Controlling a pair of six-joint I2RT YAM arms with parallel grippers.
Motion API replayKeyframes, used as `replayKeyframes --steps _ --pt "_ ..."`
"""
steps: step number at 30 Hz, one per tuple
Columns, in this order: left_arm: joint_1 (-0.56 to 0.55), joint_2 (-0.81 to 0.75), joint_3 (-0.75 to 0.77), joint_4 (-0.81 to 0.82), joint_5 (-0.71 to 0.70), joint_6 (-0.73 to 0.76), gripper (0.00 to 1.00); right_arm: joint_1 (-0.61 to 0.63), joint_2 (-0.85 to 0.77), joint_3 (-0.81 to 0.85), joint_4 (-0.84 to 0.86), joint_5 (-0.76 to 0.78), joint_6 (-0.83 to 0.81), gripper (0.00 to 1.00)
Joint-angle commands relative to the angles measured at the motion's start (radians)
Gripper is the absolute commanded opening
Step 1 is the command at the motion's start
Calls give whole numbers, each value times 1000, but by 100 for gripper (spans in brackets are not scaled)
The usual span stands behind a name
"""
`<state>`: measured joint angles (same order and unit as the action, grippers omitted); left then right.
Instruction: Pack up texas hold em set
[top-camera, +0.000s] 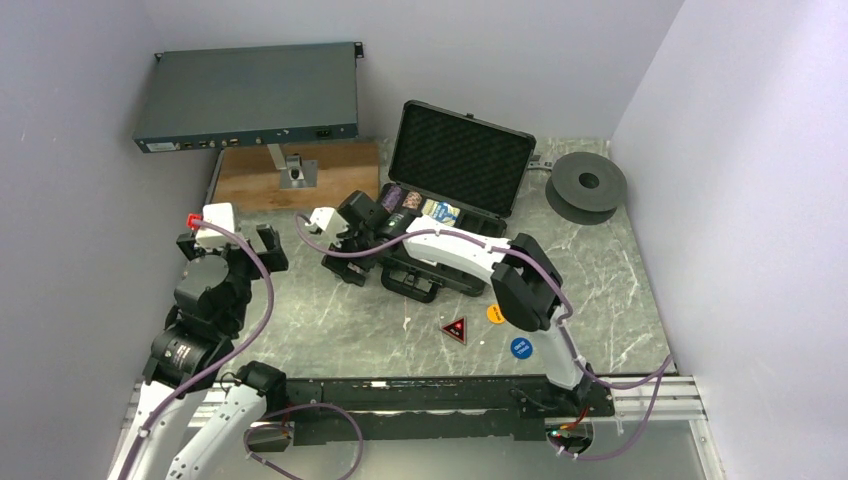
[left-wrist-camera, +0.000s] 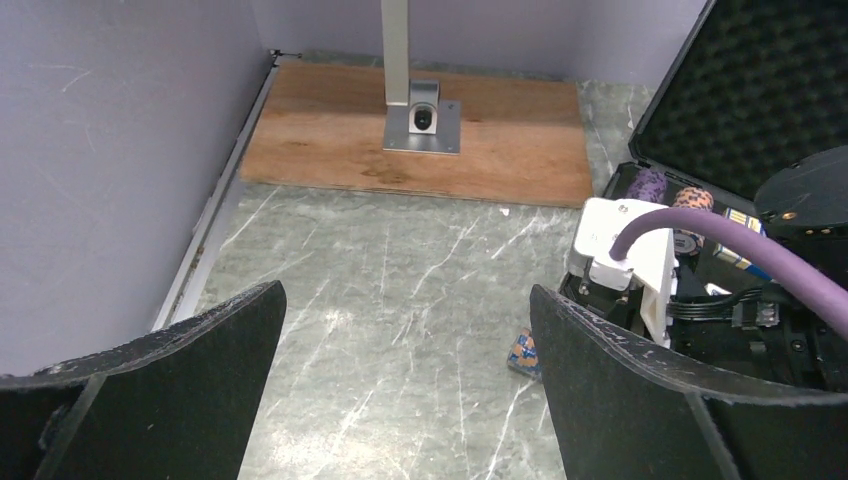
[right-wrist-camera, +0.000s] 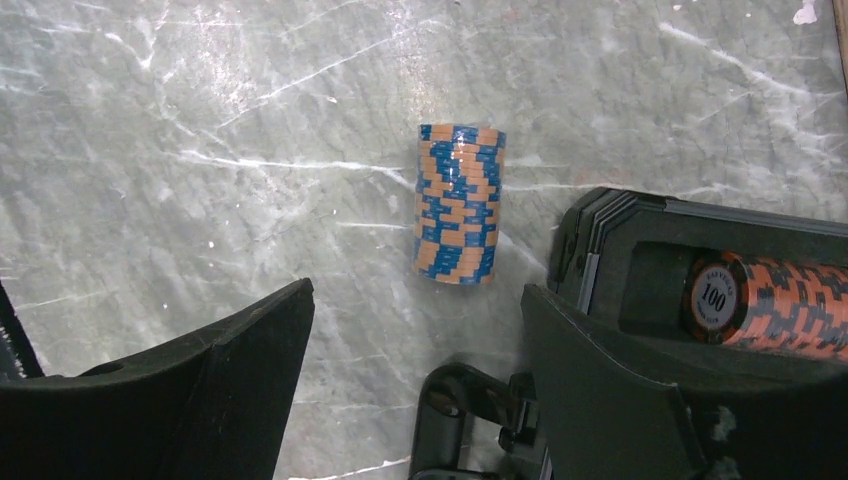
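open black foam-lined plastic briefcase (top-camera: 460, 158) is partly filled; one orange-and-blue chip roll (right-wrist-camera: 459, 203) and three small buttons (top-camera: 495, 313) are left outside; left gripper (left-wrist-camera: 405, 300) and right gripper (right-wrist-camera: 415, 300) are held wide, empty

I see the left arm (top-camera: 205, 300) folded close over its base, elbow tucked and wrist raised. The left gripper (top-camera: 228, 248) faces away from me, high over the surface, jaws spread wide and holding nothing. The right arm (top-camera: 470, 255) rises from its base, bends sharply at the elbow and runs its forearm out to the left. The right gripper (right-wrist-camera: 415, 340) points down at the surface, jaws wide apart, nothing between them.
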<state>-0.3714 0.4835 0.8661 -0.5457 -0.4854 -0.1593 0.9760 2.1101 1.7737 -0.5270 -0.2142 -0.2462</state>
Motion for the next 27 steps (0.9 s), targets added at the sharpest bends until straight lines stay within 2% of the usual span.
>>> replayKeyframes --steps 1,6,15,21,27 --pt "13 -10 4 32 10 -13 98 6 22 81 -12 -2 -28 79" --pt "34 -24 32 -22 -107 -92 97 7 63 105 -6 -2 -32 78" --pt "53 -152 -10 5 -231 -124 98 7 130 141 -9 6 -60 78" --pt "54 -166 -15 8 -232 -134 97 7 165 160 -3 23 -76 78" --pt "54 -114 4 -11 -178 -152 97 7 199 183 -9 46 -85 77"
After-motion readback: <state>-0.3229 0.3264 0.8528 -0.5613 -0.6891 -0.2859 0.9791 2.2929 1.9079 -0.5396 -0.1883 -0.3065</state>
